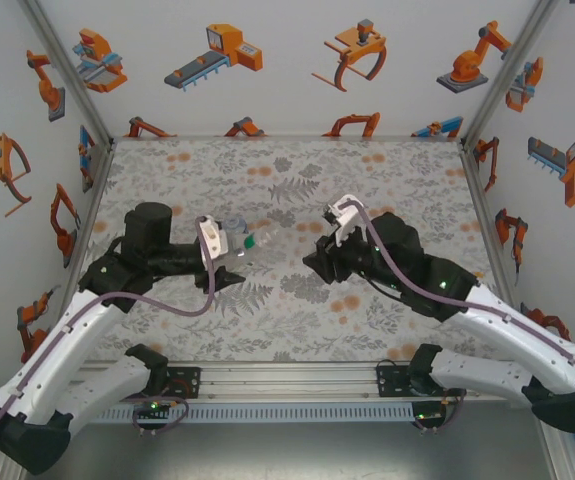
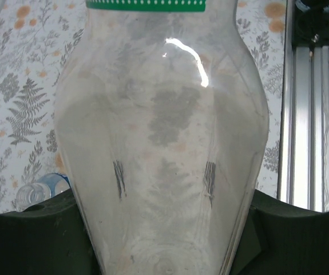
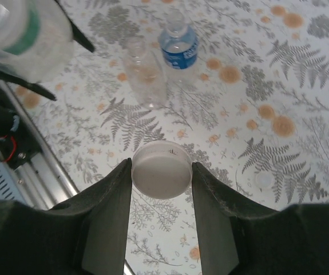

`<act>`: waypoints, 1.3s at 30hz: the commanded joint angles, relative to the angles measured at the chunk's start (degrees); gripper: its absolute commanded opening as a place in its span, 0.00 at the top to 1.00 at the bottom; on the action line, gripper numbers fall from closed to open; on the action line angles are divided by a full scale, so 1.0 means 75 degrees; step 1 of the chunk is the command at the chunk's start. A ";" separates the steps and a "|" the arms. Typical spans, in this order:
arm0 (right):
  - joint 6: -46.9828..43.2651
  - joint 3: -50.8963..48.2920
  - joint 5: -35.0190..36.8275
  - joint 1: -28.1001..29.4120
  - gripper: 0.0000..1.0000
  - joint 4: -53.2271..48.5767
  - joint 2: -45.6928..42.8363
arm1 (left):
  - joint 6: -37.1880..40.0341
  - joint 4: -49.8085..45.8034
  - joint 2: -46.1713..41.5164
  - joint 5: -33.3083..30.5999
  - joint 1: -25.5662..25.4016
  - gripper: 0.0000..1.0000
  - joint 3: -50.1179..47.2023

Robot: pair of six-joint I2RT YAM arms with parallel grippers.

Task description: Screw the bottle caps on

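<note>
My left gripper (image 1: 229, 240) is shut on the clear bottle with the green-white label (image 2: 164, 114), which hangs above the table and is seen side-on in the left wrist view. The dark fingers (image 2: 32, 240) flank its sides. My right gripper (image 3: 162, 179) is shut on a white bottle cap (image 3: 161, 163), pinched by its rim between both fingers, well above the table. In the right wrist view the green-labelled bottle (image 3: 27, 34) is at the upper left. Below on the floral mat lie the plain bottle (image 3: 144, 74) and the blue-labelled bottle (image 3: 178, 46). Another cap (image 3: 263, 180) rests on the mat.
An aluminium rail (image 2: 313, 114) runs along the table's near edge. White walls with robot prints (image 1: 297, 60) close in the table on three sides. Both arms meet over the middle of the floral mat (image 1: 287, 170), their grippers a short gap apart.
</note>
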 commanded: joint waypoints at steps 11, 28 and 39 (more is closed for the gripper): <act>-0.2577 0.0225 -0.3067 0.0055 0.75 0.0954 -0.0357 | 0.1025 -0.0336 -0.0250 0.0127 -0.0203 0.98 -0.0662; -0.3486 0.1034 -0.3972 0.0054 0.77 0.0794 0.0675 | 0.1082 -0.0350 -0.0229 0.0062 -0.0238 1.00 -0.0780; -0.4314 0.1883 -0.4225 0.0051 0.78 -0.0442 0.1272 | 0.1256 -0.0513 -0.0244 0.0080 -0.0270 1.00 -0.0780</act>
